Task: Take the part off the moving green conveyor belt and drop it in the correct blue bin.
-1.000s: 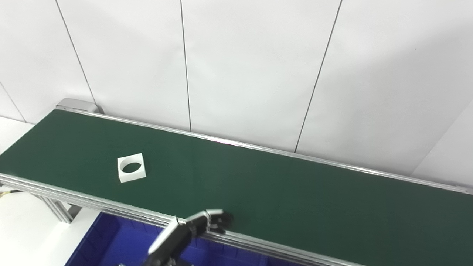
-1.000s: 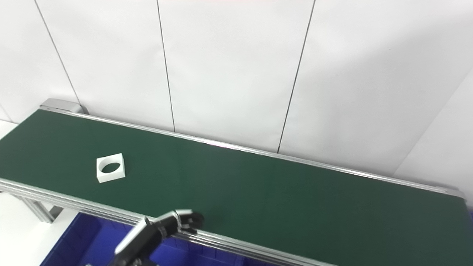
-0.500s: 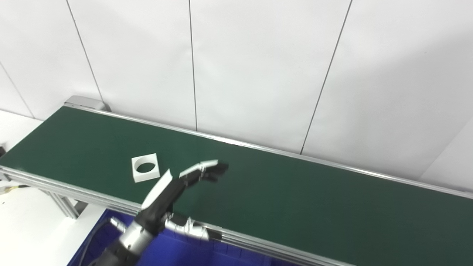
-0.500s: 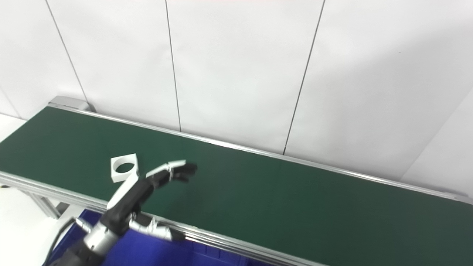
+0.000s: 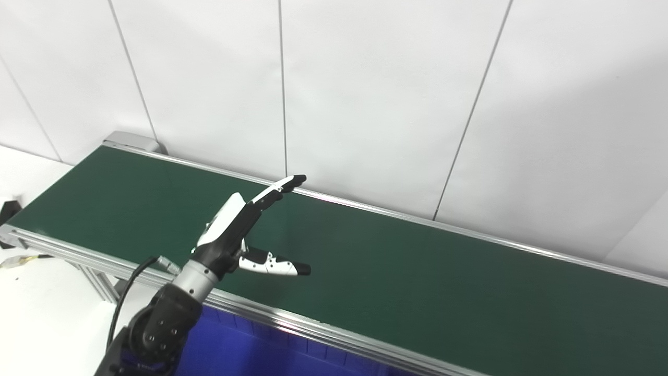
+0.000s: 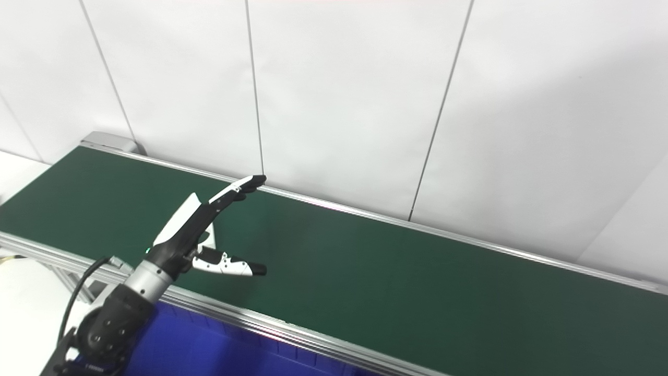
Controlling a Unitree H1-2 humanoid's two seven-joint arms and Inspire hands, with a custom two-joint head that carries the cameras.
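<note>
My left hand point(image 5: 235, 230) is raised over the near half of the green conveyor belt point(image 5: 428, 271). It is open, with the fingers point(image 5: 276, 189) stretched up and forward, the thumb point(image 5: 276, 267) spread to the right, and nothing held. The white square part with a round hole is almost wholly hidden behind the palm. Only a white sliver of the part point(image 6: 210, 231) shows beside the hand in the right eye view. The hand does not touch it. My right hand is out of sight.
A blue bin point(image 5: 245, 355) sits below the belt's near aluminium rail point(image 5: 313, 326). The belt's left end point(image 5: 130, 140) lies at the far left, and a white panelled wall stands close behind the belt. A black cable point(image 5: 122, 295) hangs by my left forearm.
My left hand has risen from the near rail, opened wide and come over the belt in front of the part. The part has travelled right. The camera has shifted too.
</note>
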